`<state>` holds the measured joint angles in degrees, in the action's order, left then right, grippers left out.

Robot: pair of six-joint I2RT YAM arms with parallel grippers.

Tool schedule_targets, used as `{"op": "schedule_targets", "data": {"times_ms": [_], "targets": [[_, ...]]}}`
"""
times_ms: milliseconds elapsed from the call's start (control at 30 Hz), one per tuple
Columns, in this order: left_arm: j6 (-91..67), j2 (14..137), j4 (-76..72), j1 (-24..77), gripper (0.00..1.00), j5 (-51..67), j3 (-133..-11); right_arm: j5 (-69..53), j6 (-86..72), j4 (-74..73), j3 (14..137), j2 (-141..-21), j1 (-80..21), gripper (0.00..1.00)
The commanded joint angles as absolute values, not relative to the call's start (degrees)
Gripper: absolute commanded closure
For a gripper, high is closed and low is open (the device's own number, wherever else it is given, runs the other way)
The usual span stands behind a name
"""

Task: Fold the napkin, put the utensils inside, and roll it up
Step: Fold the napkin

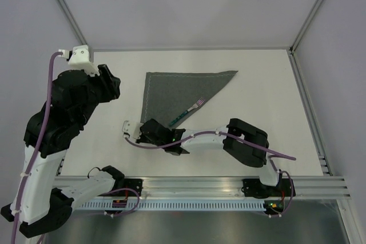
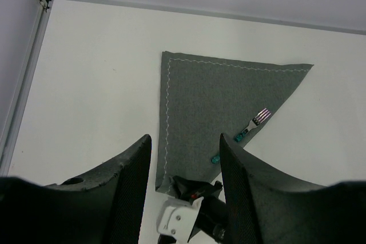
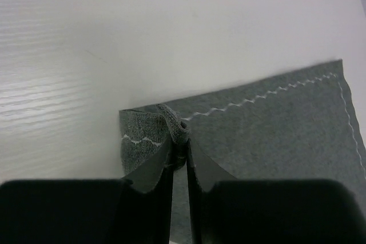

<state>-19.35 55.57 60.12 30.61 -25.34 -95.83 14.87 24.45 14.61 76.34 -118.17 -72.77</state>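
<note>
Dark grey napkin [image 1: 174, 90] lies folded into a triangle mid-tabletop [image 1: 263, 95], with a teal-handled fork [image 1: 187, 111] along its diagonal edge. R gripper [image 3: 180, 141]: jaws closed, pinching the napkin's near-left corner. L gripper [image 2: 184, 147]: raised at left, jaws open.

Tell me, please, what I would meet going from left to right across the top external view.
The left gripper → napkin, with the fork lying at its right-hand edge → right arm's elbow. The right gripper overlaps the napkin's near corner, so it is left out.
</note>
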Motion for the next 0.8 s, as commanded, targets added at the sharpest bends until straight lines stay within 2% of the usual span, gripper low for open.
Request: {"op": "schedule_targets", "data": {"times_ms": [0,433,767], "targets": [[-20.04,56.78,56.78,30.67,0.44,-24.08,-95.36,14.68,19.87,11.34,77.43,-113.83,-69.97,0.82],[-20.13,60.55,49.05,30.67,0.44,-17.41,-90.27,14.50,18.19,8.61,69.36,-107.41,-56.35,0.84],[-21.79,65.03,39.65,30.67,0.44,-10.55,-81.92,16.08,19.34,8.97,65.04,-104.77,-48.78,0.86]]}}
